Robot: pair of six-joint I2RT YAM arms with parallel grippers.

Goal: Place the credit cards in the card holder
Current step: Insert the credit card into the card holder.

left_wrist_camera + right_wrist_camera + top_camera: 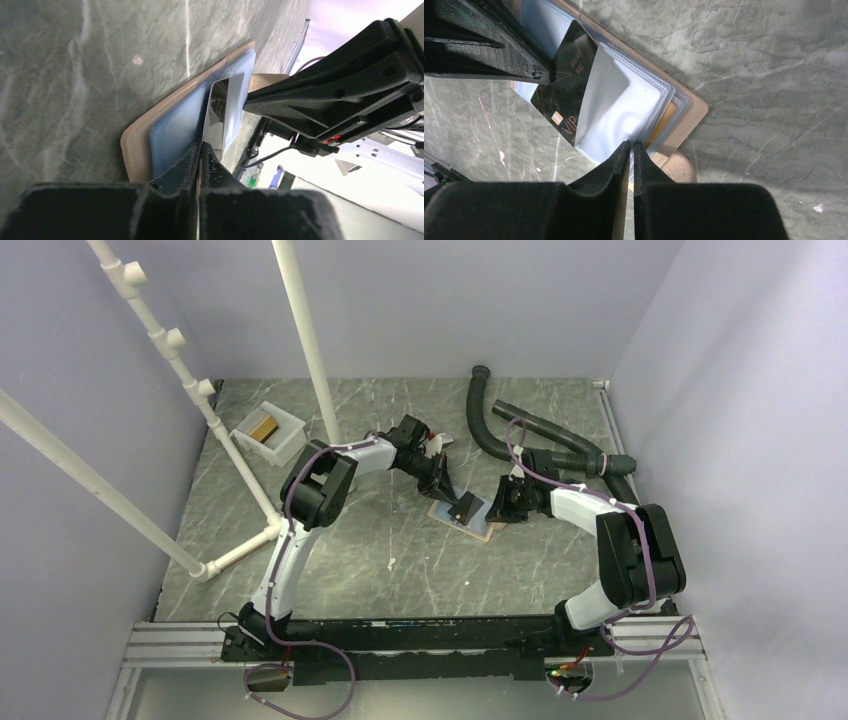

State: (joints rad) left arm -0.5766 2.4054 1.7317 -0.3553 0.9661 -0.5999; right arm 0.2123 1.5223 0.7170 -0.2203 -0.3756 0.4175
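The card holder (pixel 478 524) lies open on the table, tan outside (pixel 136 150) and pale blue with clear sleeves inside (pixel 624 107). My left gripper (pixel 201 146) is shut on a dark credit card (pixel 566 92) marked VIP, seen edge-on in the left wrist view (pixel 216 112). The card's far corner sits in a clear sleeve. My right gripper (pixel 631 144) is shut on the edge of the clear sleeves, holding them up. A golden card (pixel 664 120) sits in a lower sleeve. The snap tab (pixel 680 169) lies beside the right fingers. In the top view the grippers meet over the holder, left (pixel 458 502) and right (pixel 497 508).
A white open tray (pixel 290 436) holding a golden-brown card (pixel 264 427) stands at the back left. White pipe frames (pixel 305 340) rise on the left. Black hoses (pixel 545 440) lie at the back right. Walls enclose the table.
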